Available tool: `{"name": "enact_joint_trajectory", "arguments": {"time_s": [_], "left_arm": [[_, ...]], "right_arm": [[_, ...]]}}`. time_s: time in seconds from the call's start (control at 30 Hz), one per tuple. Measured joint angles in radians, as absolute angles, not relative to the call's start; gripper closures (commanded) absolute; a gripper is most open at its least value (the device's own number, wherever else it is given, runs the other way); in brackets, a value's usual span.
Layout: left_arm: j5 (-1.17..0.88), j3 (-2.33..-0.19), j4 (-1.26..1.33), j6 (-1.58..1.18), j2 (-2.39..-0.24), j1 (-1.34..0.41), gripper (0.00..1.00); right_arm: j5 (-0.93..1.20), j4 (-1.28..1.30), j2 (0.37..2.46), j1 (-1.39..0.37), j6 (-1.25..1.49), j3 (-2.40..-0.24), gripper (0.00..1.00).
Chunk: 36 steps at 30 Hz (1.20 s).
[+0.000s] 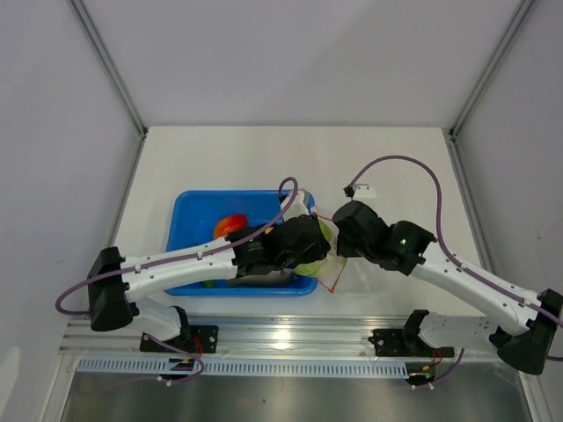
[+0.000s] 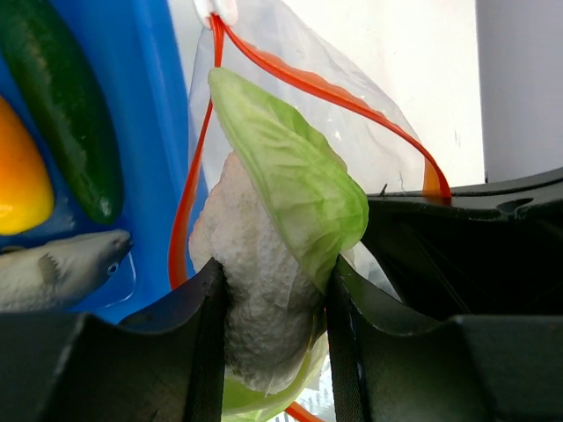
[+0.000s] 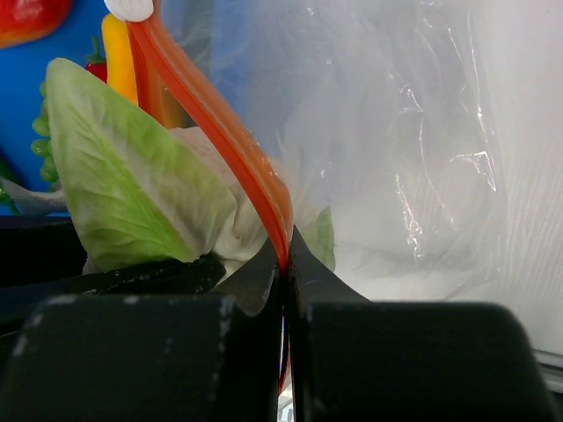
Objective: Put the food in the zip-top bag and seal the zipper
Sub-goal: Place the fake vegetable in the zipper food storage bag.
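Note:
My left gripper point(image 2: 273, 308) is shut on the white cauliflower point(image 2: 259, 308) with its green leaves and holds it at the open mouth of the clear zip-top bag point(image 2: 352, 132). The cauliflower also shows in the top view point(image 1: 324, 239) and the right wrist view point(image 3: 132, 185). My right gripper point(image 3: 286, 264) is shut on the bag's red-orange zipper strip point(image 3: 229, 132) and holds that mouth edge up; in the top view it point(image 1: 339, 242) is just right of the left gripper point(image 1: 312, 242). The bag point(image 1: 352, 272) lies right of the tray.
The blue tray point(image 1: 189, 224) holds a tomato point(image 1: 230, 225). The left wrist view shows a dark green cucumber point(image 2: 66, 105), a yellow-orange mango point(image 2: 19, 176) and a grey fish point(image 2: 57, 268) in it. A white slider point(image 2: 215, 9) sits at the zipper's end.

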State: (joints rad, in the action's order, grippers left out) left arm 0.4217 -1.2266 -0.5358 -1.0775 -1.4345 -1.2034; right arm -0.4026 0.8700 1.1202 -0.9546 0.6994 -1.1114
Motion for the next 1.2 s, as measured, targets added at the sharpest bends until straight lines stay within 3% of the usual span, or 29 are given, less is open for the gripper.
{"name": "enact_joint_trajectory", "arguments": {"time_s": [0.1, 0.2, 0.33, 0.53, 0.83, 1.03, 1.13, 1.17, 1.2], "left_arm": [[0.403, -1.185, -0.466, -1.044, -1.423, -1.203, 0.89], [0.388, -1.182, -0.445, -1.021, -1.423, -1.203, 0.99], [0.389, -1.182, -0.446, -1.032, -1.423, -1.203, 1.0], [0.433, -1.291, -0.658, -1.225, -1.427, -1.227, 0.98], [0.439, -1.544, -0.992, -1.459, -1.495, -1.24, 0.86], [0.415, -1.57, -1.01, -1.46, -1.556, -1.228, 0.69], [0.413, -1.579, -1.017, -1.444, -1.6, -1.225, 0.44], [0.411, -1.579, -1.015, -1.434, -1.611, -1.224, 0.29], [0.41, -1.58, -1.024, -1.412, -1.619, -1.223, 0.22]], "right_arm": [[-0.403, 0.889, 1.119, -0.954, 0.7, -1.112, 1.0], [-0.406, 0.905, 1.113, -0.954, 0.705, -1.113, 1.0], [-0.407, 0.908, 1.106, -0.952, 0.708, -1.113, 1.0], [-0.4, 0.885, 1.102, -0.952, 0.729, -1.113, 1.0], [-0.402, 0.831, 1.102, -0.963, 0.733, -1.113, 1.0], [-0.401, 0.847, 1.098, -0.963, 0.725, -1.112, 1.0], [-0.379, 0.839, 1.089, -0.961, 0.723, -1.112, 1.0], [-0.369, 0.833, 1.086, -0.961, 0.717, -1.112, 1.0], [-0.373, 0.846, 1.082, -0.96, 0.705, -1.11, 1.0]]}}
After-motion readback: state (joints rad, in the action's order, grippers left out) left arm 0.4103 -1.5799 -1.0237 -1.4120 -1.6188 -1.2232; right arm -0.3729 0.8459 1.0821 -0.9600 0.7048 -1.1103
